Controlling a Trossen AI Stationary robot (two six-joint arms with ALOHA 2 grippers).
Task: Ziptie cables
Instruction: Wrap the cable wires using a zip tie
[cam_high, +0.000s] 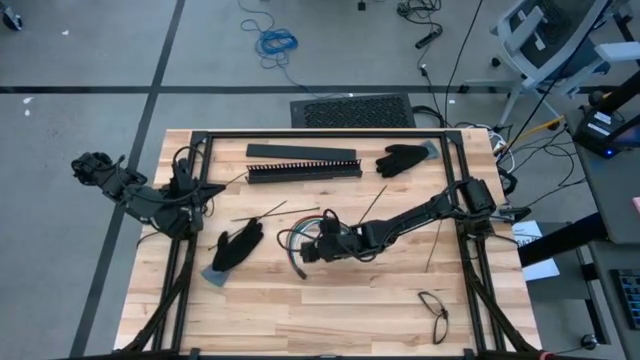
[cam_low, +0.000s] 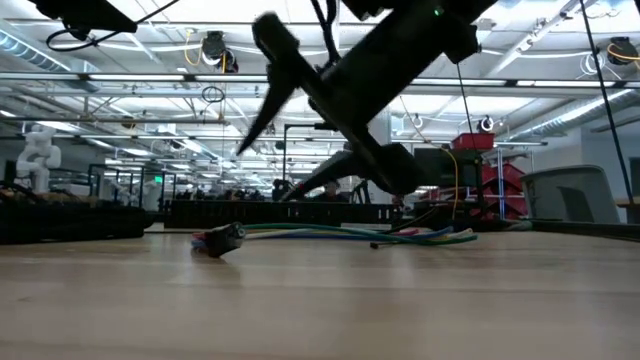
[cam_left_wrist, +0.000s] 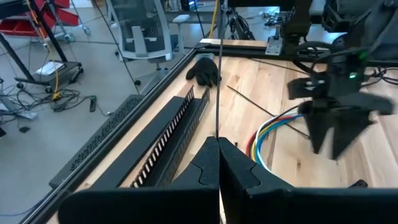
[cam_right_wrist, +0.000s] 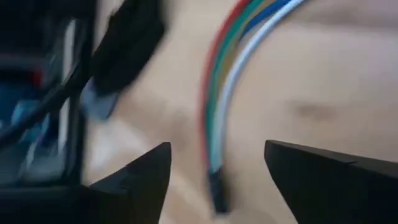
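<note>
Right gripper (cam_right_wrist: 214, 171) spread wide above the cables (cam_right_wrist: 227, 81) at mid-table, nothing held, left gripper (cam_left_wrist: 219, 163) pinched shut on a thin black strip (cam_left_wrist: 217, 81) — parked near the table's left edge.

You see the cables (cam_high: 296, 240), a flat bundle of red, green, yellow, blue and white wires, curving on the table centre, loose.

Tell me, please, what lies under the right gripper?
Under the open right gripper lie the cables, their ends between its fingers, on bare table. The gripper and arm partly hide them from above.
</note>
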